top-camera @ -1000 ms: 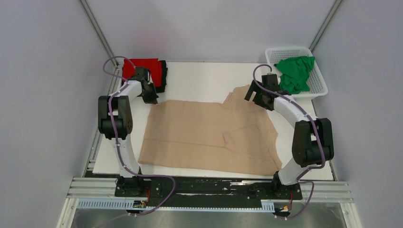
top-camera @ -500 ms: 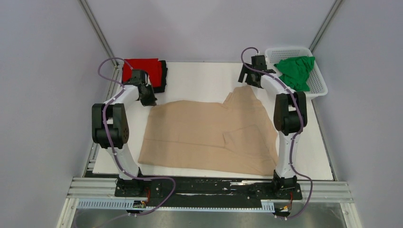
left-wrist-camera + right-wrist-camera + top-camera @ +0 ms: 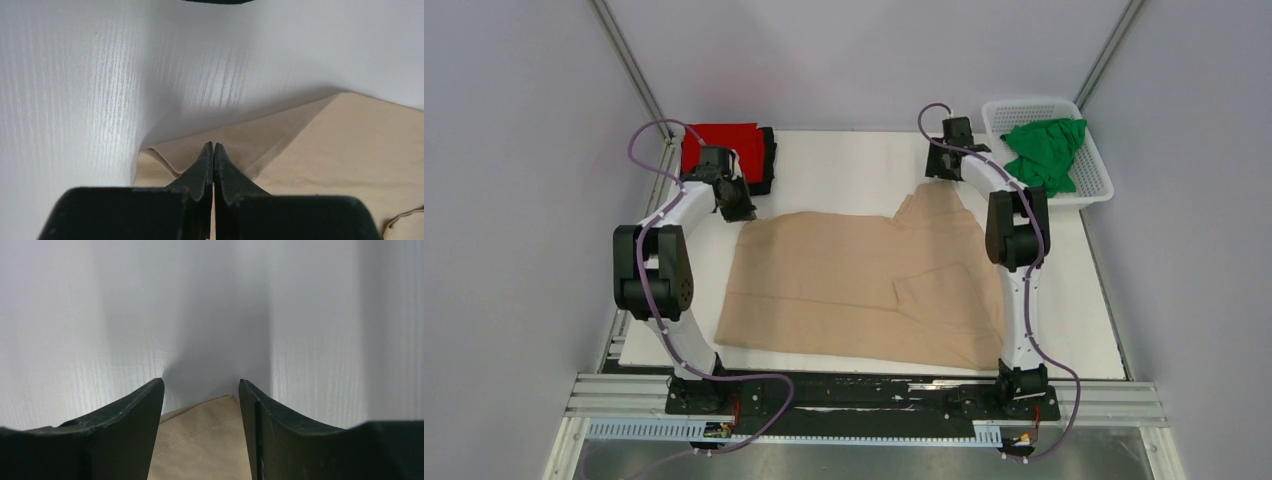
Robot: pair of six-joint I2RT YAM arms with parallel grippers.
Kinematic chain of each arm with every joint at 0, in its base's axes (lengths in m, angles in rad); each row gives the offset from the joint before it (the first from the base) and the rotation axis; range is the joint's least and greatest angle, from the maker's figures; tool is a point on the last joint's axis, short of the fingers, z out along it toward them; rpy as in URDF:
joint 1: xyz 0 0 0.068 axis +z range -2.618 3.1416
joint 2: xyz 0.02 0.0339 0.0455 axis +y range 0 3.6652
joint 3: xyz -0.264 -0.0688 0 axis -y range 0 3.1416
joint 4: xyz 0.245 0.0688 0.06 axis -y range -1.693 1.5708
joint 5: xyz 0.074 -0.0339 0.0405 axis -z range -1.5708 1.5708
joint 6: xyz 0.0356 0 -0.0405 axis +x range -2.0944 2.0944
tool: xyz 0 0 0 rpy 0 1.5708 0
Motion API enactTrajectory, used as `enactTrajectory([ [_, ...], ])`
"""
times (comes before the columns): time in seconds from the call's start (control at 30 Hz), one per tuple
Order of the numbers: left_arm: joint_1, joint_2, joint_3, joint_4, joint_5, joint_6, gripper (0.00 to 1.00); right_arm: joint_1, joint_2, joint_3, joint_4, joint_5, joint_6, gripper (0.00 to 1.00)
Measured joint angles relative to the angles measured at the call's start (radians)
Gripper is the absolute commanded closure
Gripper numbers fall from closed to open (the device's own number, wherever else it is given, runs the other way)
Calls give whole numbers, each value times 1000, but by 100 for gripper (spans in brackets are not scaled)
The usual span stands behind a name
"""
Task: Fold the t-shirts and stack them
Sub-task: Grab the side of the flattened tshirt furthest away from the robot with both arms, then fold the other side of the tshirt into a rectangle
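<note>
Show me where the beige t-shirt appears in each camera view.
Top external: beige t-shirt spread out mid-table.
Left wrist: its corner, lower right, pinched in shut jaws.
Right wrist: its corner, bottom centre, between open jaws.
Shared landmark: the white tabletop under it.

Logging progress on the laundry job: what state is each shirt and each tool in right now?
beige t-shirt: spread out on the table
green t-shirt: crumpled in the basket
red t-shirt: folded, on the black t-shirt
left tool: shut on a beige t-shirt corner
right tool: open, jaws either side of another corner
</note>
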Motion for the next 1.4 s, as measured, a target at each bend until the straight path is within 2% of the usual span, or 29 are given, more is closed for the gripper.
enactTrajectory([
  [0.07,0,-3,-3,2,0,-3,100,3,-11,-23,11,15,-10,46],
  [0.13,0,-10,-12,4,-1,-4,100,8,-34,-62,16,29,-13,56],
  [0.2,0,-19,-21,4,-1,-7,100,14,-53,-91,18,44,-21,85],
  [0.27,0,-30,-29,5,-2,-11,100,19,-66,-110,14,54,-24,100],
  [0.43,0,-68,-42,7,-2,-14,100,24,-95,-144,2,44,-40,100],
  [0.53,0,-95,-62,12,-5,-19,100,37,-180,-251,-10,33,-42,100],
  [0.93,0,-340,-285,34,-64,-66,100,112,-832,-775,-39,32,-7,100],
  [1.17,0,-501,-400,42,-143,-109,100,133,-1120,-934,-204,23,64,100],
  [1.4,0,-634,-489,42,-229,-163,100,182,-1276,-968,-388,-6,174,100],
])
